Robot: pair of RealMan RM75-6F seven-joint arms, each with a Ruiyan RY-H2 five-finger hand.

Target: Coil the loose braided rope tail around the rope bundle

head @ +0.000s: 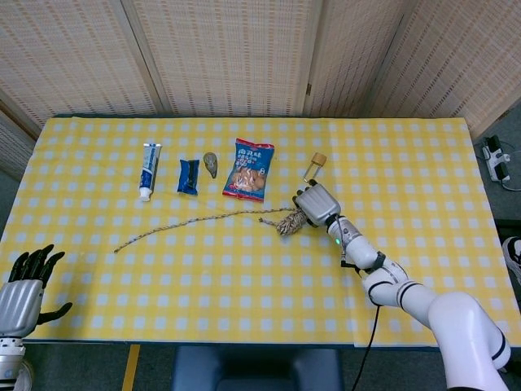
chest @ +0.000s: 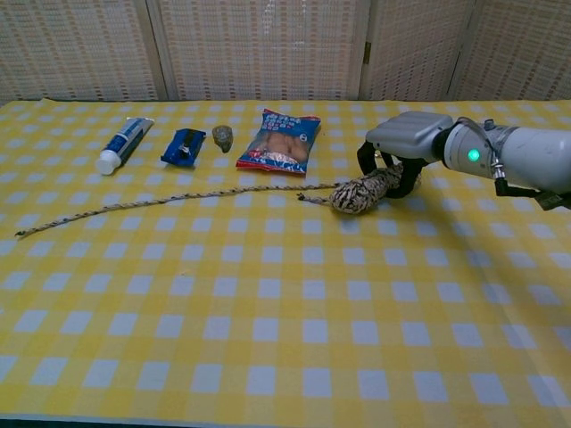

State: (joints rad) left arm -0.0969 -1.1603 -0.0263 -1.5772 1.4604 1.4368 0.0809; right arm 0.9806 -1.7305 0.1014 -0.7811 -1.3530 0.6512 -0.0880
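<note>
At the near left corner, above the cloth, the left hand hangs with its dark fingers spread apart and nothing in them, well apart from every object. The yellow checked tablecloth lies bare across the whole near half of the table, leaving open room from the front edge up to the rope. Farther in, the rope tail runs as one thin loose line from a frayed end near the left edge rightward to the rope bundle, which lies on the cloth right of centre. The right hand sits over the bundle's right end with its fingers curled down around it, grasping the bundle; the right forearm reaches in from the near right corner. The tail is not wound round the bundle. Beyond the rope, a row of things lies toward the far edge: a toothpaste tube on the left, then a small blue packet, a small grey stone-like lump, and a sealed red and blue snack bag showing printed food on its front. Just beyond the right hand a small vial with a tan cap lies on the cloth; its contents cannot be made out. Woven screen panels stand behind the far edge.
</note>
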